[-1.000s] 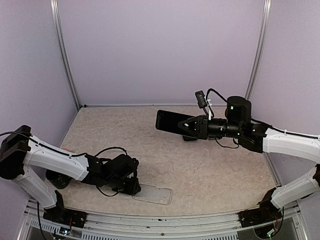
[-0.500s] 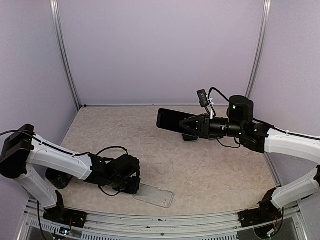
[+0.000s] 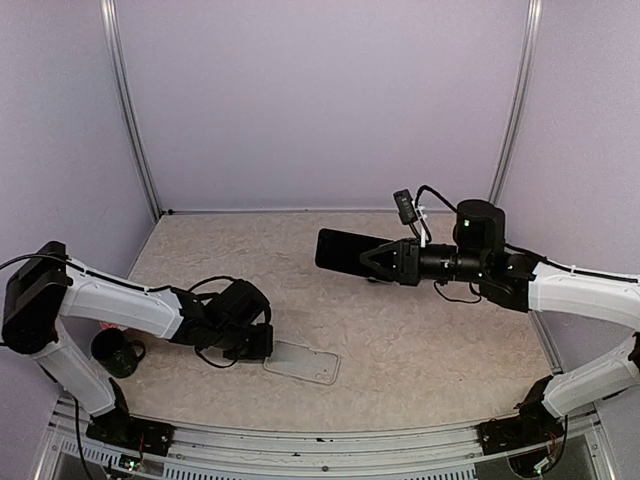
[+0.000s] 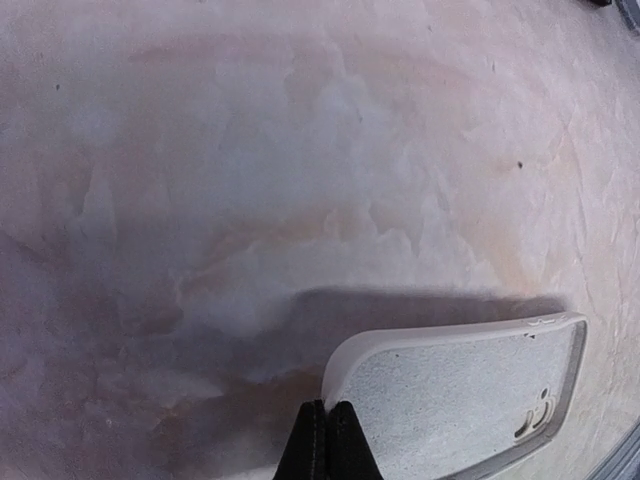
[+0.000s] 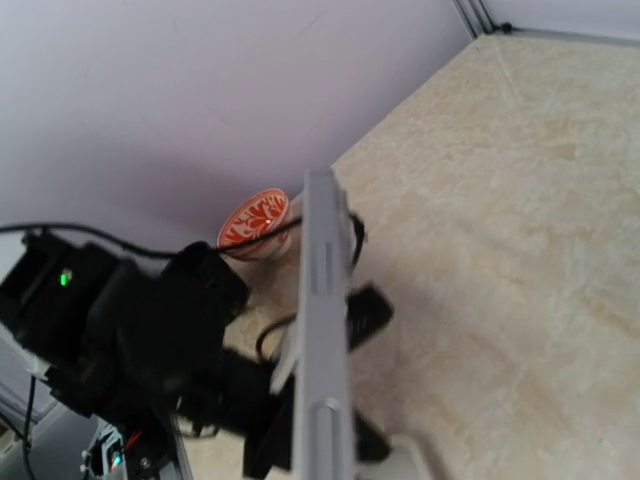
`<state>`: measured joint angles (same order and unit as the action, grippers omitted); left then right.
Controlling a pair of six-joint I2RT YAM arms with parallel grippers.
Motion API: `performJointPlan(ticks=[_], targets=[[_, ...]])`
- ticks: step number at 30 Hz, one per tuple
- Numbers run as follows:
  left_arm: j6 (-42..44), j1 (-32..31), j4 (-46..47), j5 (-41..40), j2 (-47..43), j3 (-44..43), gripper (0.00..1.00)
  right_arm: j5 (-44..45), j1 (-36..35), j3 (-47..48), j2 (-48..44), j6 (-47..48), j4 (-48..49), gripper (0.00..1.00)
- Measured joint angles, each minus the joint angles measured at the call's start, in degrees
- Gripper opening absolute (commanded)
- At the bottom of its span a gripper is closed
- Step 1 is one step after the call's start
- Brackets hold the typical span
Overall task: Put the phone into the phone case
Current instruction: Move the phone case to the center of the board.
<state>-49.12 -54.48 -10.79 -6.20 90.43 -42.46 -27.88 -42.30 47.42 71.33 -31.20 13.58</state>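
Note:
A clear white phone case (image 3: 303,362) lies flat near the table's front edge, open side up. In the left wrist view the case (image 4: 470,395) shows its camera cutout at the right. My left gripper (image 3: 264,346) is shut on the case's left rim, its fingertips (image 4: 328,425) pinched on the corner. My right gripper (image 3: 385,262) is shut on the black phone (image 3: 348,250) and holds it high above the middle of the table, pointing left. In the right wrist view the phone (image 5: 325,330) is seen edge-on, with the case's corner below it.
A dark mug (image 3: 115,351) stands at the front left beside the left arm. An orange-patterned cup (image 5: 254,222) shows by the left wall in the right wrist view. Frame rails run along the walls and the front edge.
My left gripper has dragged the case's left end a little away from the front edge, uncovering the dark mug. My right gripper has moved slightly right and down with the phone.

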Motion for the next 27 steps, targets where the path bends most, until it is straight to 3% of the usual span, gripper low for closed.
performJointPlan(ticks=[10, 16, 27], targets=[[1.9, 8.6, 5.0, 4.1, 5.4, -5.2, 0.0, 0.2, 0.0, -2.3, 1.7, -4.5, 1.1, 0.0], [2.1, 10.1, 7.0, 6.6, 8.6, -5.2, 0.0, 0.5, 0.0, -3.6, 4.4, -7.0, 1.1, 0.0], [2.9, 10.3, 8.8, 8.0, 8.5, -5.3, 0.39, -1.6, -0.7, -3.7, 12.0, -10.9, 2.1, 0.0]])
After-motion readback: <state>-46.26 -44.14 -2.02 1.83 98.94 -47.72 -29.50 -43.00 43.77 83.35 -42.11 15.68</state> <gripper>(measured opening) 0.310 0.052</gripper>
